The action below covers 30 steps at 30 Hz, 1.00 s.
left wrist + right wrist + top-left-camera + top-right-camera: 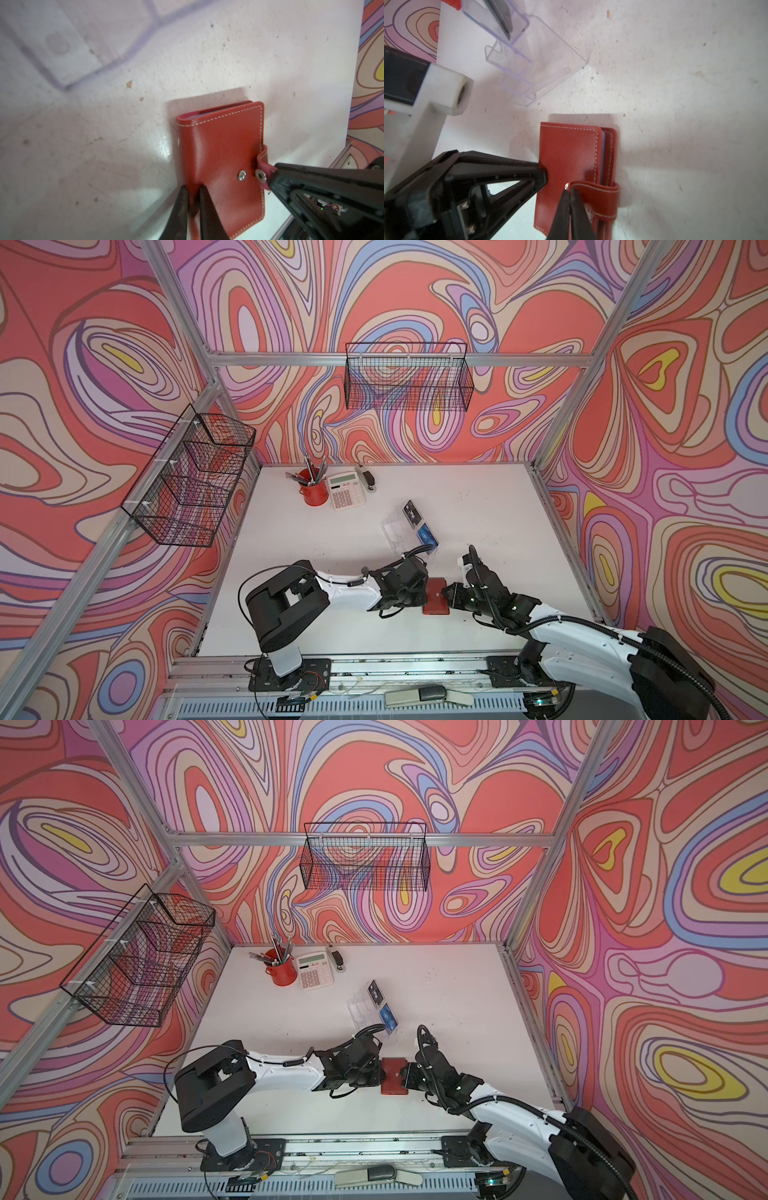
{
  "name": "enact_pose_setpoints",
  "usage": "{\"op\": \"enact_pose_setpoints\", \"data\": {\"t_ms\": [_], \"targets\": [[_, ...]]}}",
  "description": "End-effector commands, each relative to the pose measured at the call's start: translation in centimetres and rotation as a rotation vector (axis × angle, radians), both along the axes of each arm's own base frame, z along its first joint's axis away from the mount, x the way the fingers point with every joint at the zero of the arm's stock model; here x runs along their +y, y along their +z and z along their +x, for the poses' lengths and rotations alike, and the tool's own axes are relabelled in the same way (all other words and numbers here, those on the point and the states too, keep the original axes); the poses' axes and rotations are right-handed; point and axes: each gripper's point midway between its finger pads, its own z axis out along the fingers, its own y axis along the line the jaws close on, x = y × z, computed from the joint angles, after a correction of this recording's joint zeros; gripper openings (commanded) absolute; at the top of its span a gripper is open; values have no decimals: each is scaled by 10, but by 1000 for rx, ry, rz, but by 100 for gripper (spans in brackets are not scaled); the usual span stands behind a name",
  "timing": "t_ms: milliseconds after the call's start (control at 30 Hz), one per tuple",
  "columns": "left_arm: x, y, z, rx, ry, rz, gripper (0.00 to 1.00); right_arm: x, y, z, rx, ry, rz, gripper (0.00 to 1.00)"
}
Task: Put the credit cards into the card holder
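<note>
Tool: right gripper (570,192), jaws pressed together on the tip of the snap strap (593,188). The strap's snap is seen parted from the stud (242,175) on the cover.

Second tool: left gripper (192,189), jaws nearly together, clamped on the spine-side edge of the card holder (436,596), opposite the right gripper.

The card holder is laid flat on the table (332,572) between the two grippers, cover closed. Its long axis is set crosswise to the line joining them. The spine is turned to the left gripper, the opening edge to the right gripper.

Credit cards (411,513): kept in the acrylic stand (542,62), beyond the left gripper, apart from the holder.

Risks, as judged:
- The thin strap may be lost from the pinch when pulled.
- The holder may be dragged or lifted whole if the spine clamp yields.
- The stand may be knocked by the left arm.
</note>
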Motion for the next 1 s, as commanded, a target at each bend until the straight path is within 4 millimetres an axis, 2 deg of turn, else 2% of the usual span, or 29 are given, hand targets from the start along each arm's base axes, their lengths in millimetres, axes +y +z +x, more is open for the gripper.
{"op": "enact_pose_setpoints", "data": {"t_ms": [0, 267, 633, 967], "targets": [[27, -44, -23, 96, -34, 156, 13, 8, 10, 5, -24, 24, 26, 0], [27, -45, -23, 92, -39, 155, 13, 10, 6, 5, -8, 36, 11, 0], [28, -44, -22, 85, -38, 161, 12, 1, -10, 3, 43, 32, -82, 0], [28, -44, -21, 85, -36, 163, 11, -2, -10, 4, 54, 37, -133, 0]]}}
